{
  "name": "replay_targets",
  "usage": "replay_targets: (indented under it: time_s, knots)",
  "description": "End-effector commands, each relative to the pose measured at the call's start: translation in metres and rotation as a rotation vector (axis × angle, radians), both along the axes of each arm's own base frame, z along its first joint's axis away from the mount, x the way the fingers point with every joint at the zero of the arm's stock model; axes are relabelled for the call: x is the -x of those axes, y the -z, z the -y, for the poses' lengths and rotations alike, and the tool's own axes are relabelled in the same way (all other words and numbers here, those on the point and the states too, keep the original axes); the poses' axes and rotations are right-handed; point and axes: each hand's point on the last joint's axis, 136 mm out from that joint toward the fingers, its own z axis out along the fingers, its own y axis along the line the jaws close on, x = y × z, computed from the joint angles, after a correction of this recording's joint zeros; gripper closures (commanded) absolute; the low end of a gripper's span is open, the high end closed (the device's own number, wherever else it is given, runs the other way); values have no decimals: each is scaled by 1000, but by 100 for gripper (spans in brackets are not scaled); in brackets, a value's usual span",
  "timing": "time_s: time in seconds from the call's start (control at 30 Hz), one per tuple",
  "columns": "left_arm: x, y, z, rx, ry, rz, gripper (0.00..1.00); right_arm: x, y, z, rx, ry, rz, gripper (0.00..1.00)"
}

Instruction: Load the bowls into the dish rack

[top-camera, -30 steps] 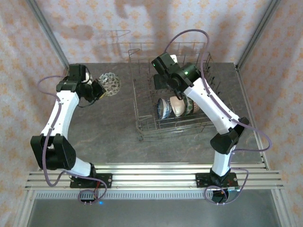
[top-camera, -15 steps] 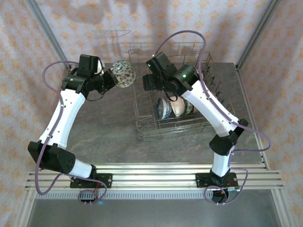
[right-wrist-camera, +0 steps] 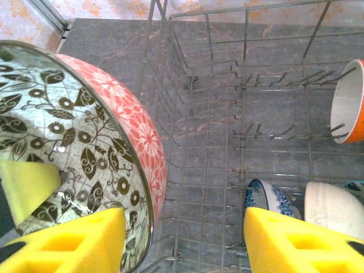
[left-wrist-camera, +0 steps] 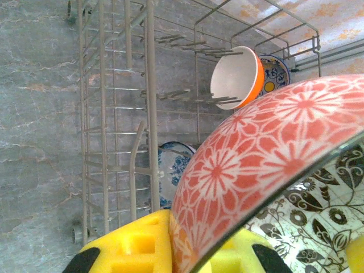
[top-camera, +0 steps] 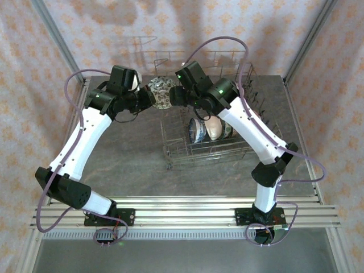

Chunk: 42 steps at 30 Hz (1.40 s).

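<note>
Now my left gripper [top-camera: 145, 98] is clenched on the rim of a pink-flowered bowl [top-camera: 161, 92], holding it in the air just beside the dish rack's [top-camera: 169, 152] left wall. My right gripper [right-wrist-camera: 183, 227] stands parted, its 2 fingers astride that bowl's rim. Other bowls [top-camera: 207, 128] sit among the rack's tines.

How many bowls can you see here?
6. The left end effector holds a floral bowl; in the dish rack, an orange bowl with a patterned bowl behind it, plus a blue-white bowl, pale bowl and teal-edged bowl in a row. More may be hidden.
</note>
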Motion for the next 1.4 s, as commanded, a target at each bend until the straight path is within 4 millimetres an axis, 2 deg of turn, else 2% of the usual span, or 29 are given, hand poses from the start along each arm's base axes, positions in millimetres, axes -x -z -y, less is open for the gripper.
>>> replay_targets:
  time_s: [0.0,0.17,0.43,0.57,0.63,0.7,0.87,0.97,1.07,1.2,1.37]
  knots:
    - [-3,-23,2,15,-24,62,98,-1,-20,7,-55,47,55,50]
    - [-2,-25,6,11,-26,72,98,-1,-17,5,-59,54,42,57]
    - [0,-24,15,2,-10,71,98,-4,-13,10,-42,86,37,78]
    - [2,-25,21,6,1,73,96,-5,-12,10,-35,91,37,92]
    - [3,-26,23,9,7,74,94,-6,-13,10,-32,97,39,94]
    - [3,-25,25,10,11,71,90,-7,-12,11,-24,104,41,98]
    - [2,-22,25,-1,8,68,77,-9,-11,19,-6,141,50,100]
    - [2,-21,25,-4,8,68,64,-10,-11,23,3,165,55,100]
    - [2,-22,22,-15,1,75,46,-12,-12,29,15,195,71,100]
    - [2,-29,9,-61,-32,105,32,-19,-17,52,81,298,128,100]
    - [2,-25,-18,-66,-91,107,28,-36,-12,94,163,485,158,100]
